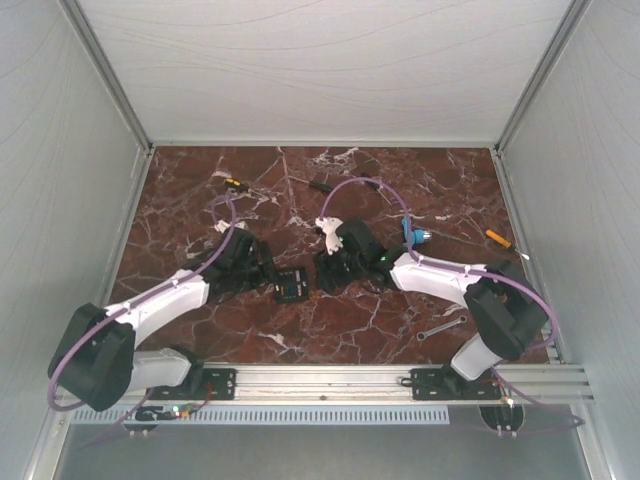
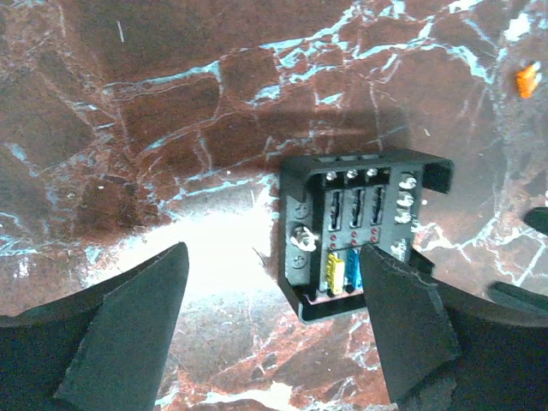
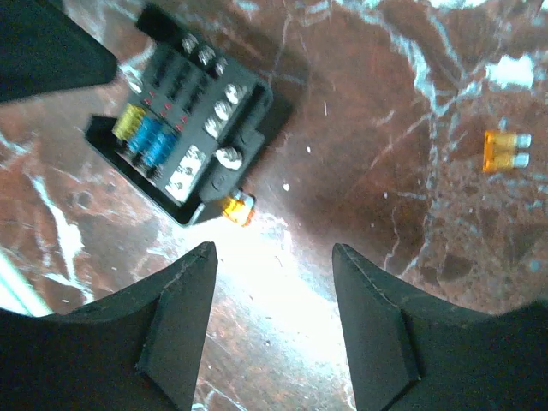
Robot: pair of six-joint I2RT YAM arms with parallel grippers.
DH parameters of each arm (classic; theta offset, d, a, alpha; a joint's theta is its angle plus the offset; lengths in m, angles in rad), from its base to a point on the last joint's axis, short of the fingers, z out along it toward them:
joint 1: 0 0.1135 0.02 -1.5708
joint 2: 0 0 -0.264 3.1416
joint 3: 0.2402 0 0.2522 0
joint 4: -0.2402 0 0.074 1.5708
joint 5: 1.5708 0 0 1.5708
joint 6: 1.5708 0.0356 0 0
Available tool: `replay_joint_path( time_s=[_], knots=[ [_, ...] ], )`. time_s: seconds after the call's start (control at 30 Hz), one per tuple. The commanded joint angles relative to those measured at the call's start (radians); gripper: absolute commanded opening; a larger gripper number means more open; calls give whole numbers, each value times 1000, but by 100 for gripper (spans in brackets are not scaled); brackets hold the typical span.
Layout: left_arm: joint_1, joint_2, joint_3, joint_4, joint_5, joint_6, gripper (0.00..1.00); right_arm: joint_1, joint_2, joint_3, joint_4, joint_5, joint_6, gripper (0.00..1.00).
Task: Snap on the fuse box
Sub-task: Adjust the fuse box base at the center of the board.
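— Where is the fuse box?
— On the table, uncovered, fuses showing. The left pincer is at its 9 o'clock, the right pincer at its 3 o'clock.
— Pincer condition?
— Both spread wide, gripping nothing.
— Anything else?
— A loose orange fuse lies against the box's corner, at 5 o'clock in the right wrist view.

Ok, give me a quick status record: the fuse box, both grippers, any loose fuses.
fuse box: lies between the two grippers, uncovered, yellow and blue fuses showing
lid: not seen in any view
left gripper: open, empty, box just ahead
right gripper: open, empty, box ahead and off to one side
loose fuses: orange fuse right beside the box's corner; second orange fuse lying well apart
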State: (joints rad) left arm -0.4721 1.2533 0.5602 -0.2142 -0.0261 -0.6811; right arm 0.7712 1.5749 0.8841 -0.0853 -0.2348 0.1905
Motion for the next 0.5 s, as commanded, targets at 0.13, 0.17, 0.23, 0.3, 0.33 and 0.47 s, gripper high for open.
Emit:
replay_joint_path(
  time_s=[0.13,0.17,0.23,0.3,0.33,0.47],
  knots=[
    [3,-63,-44,26,103,-33,83,102,35,-56,81,249,-40,44],
    [3,-59,-50,33,111,-39,82,109,42,-56,96,254,-42,43],
    [3,-56,-65,67,147,-54,81,116,57,-56,120,239,-49,43],
    [3,-58,-85,114,200,-75,81,123,71,-48,134,221,-52,43],
    [3,-60,-97,142,227,-87,81,128,79,-48,144,216,-52,43],
    [3,-35,-131,220,298,-126,80,143,124,-29,179,199,-48,44]
  ],
)
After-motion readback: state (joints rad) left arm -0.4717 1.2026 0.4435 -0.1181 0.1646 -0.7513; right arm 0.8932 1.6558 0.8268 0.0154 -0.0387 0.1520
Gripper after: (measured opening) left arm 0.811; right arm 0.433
